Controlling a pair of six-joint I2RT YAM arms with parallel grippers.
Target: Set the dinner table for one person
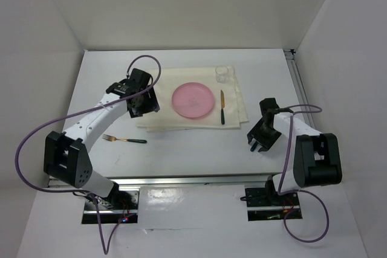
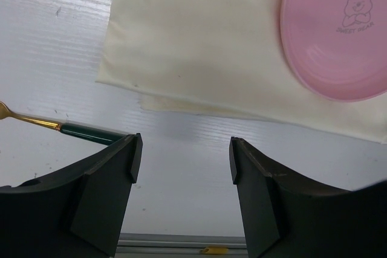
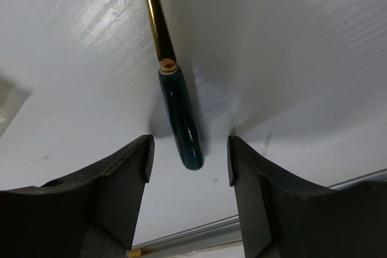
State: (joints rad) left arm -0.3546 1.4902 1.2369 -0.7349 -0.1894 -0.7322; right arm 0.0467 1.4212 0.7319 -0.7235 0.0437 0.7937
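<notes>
The white dinner table (image 1: 193,152) bears a cream cloth mat (image 1: 164,119) with a pink plate (image 1: 193,99) on it. A knife (image 1: 222,108) lies on the mat right of the plate, and a clear glass (image 1: 224,74) stands at the mat's far right corner. A green-handled gold fork (image 1: 124,140) lies on the table left of the mat. My left gripper (image 1: 145,108) is open and empty over the mat's left edge. My right gripper (image 3: 188,158) is open, its fingers either side of the end of a green-handled gold utensil (image 3: 181,119) without touching it. That utensil's head is out of view.
In the left wrist view the open left gripper (image 2: 183,158) hangs over bare table, with the fork (image 2: 60,126) to its left, the mat (image 2: 193,46) and the plate (image 2: 332,46) beyond. Metal rails run along the near edge (image 3: 181,234) and the right side (image 1: 297,83). White walls enclose the table.
</notes>
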